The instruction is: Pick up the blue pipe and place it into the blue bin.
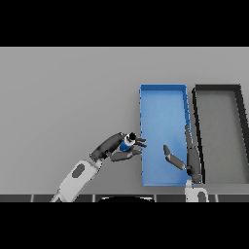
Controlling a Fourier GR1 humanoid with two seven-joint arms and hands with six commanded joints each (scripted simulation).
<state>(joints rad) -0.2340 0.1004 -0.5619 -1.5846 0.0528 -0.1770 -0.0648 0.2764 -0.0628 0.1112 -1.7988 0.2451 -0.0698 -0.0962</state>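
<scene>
Pipe orientation: the blue pipe (127, 143) sits in the left robot hand (118, 148), and only a short stub of it shows. Its visible end, a dark cap with a pale ring, points up and slightly right in the head view, toward the far side of the table (68, 97). The long axis seems to run from lower left to upper right, but most of the body is covered by the fingers, so the tilt cannot be fixed with confidence.

Position: pipe and left robot hand are just beside the left wall of the blue bin (163, 97), outside it, near the bin's nearer half. The fingertips reach about to the bin's edge. Whether the pipe is lifted off the table or resting on it cannot be told from this view.

Left robot hand: fingers and thumb curled round the pipe, clamped on it.

Right robot hand (187, 158): over the right part of the blue bin near its nearer end, fingers straight and spread apart from the thumb, holding nothing.

Other items: a dark grey bin (219, 87) stands just right of the blue bin, long sides parallel. Its right side is cut off by the frame edge.

Markings: no readable writing on the pipe or bins.
</scene>
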